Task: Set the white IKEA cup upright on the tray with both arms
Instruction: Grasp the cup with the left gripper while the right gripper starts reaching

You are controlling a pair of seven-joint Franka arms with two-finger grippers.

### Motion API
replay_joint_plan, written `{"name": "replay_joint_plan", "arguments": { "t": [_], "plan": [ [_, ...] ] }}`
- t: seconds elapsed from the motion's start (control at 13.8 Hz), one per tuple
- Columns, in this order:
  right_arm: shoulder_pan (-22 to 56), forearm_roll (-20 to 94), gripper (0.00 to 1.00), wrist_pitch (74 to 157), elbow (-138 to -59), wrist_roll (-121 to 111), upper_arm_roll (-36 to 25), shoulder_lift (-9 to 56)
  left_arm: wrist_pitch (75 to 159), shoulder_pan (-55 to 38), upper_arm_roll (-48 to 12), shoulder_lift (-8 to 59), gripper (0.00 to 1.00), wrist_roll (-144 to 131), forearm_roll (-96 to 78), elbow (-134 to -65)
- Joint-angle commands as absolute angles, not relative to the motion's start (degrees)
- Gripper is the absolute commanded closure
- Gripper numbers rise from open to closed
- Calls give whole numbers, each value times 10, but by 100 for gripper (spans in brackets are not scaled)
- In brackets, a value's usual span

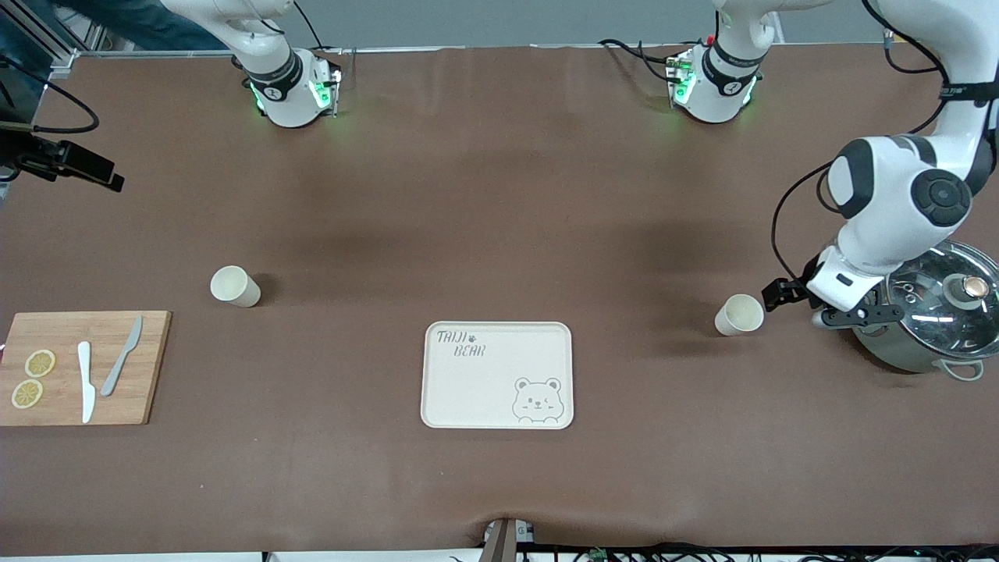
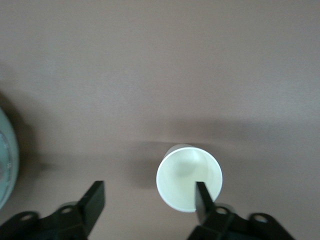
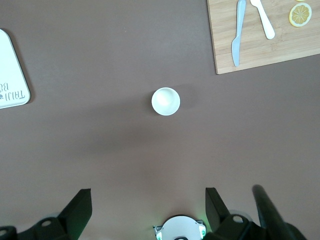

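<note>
Two white cups stand upright on the brown table. One cup (image 1: 739, 314) is toward the left arm's end, the other cup (image 1: 234, 286) toward the right arm's end. The cream bear tray (image 1: 497, 375) lies between them, nearer the front camera, with nothing on it. My left gripper (image 1: 792, 304) is well above the table near the first cup, open; in the left wrist view (image 2: 150, 192) one finger (image 2: 202, 197) overlaps that cup's rim (image 2: 182, 175). My right gripper (image 3: 147, 200) is open and empty, high above the table, at the left edge of the front view; the second cup (image 3: 165, 101) is well below it.
A steel pot with a glass lid (image 1: 929, 312) stands right beside the left gripper, at the left arm's end. A wooden cutting board (image 1: 82, 367) with two knives and lemon slices lies at the right arm's end. The tray's corner (image 3: 10, 75) shows in the right wrist view.
</note>
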State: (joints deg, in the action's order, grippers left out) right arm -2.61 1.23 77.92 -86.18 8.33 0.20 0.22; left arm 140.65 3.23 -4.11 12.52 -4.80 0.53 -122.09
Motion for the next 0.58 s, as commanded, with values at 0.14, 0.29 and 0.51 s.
{"name": "replay_joint_plan", "arguments": {
  "t": [0.14,0.29,0.51],
  "plan": [
    [-33,22,0,774,-843,83,10,31,1466,32,-45,174,32,-51,9,-1226],
    [-33,22,0,773,-843,85,11,42,1468,31,-46,187,34,-51,9,-1227],
    [-30,16,0,767,-843,85,11,64,1471,30,-47,204,63,-51,8,-1226]
  ]
}}
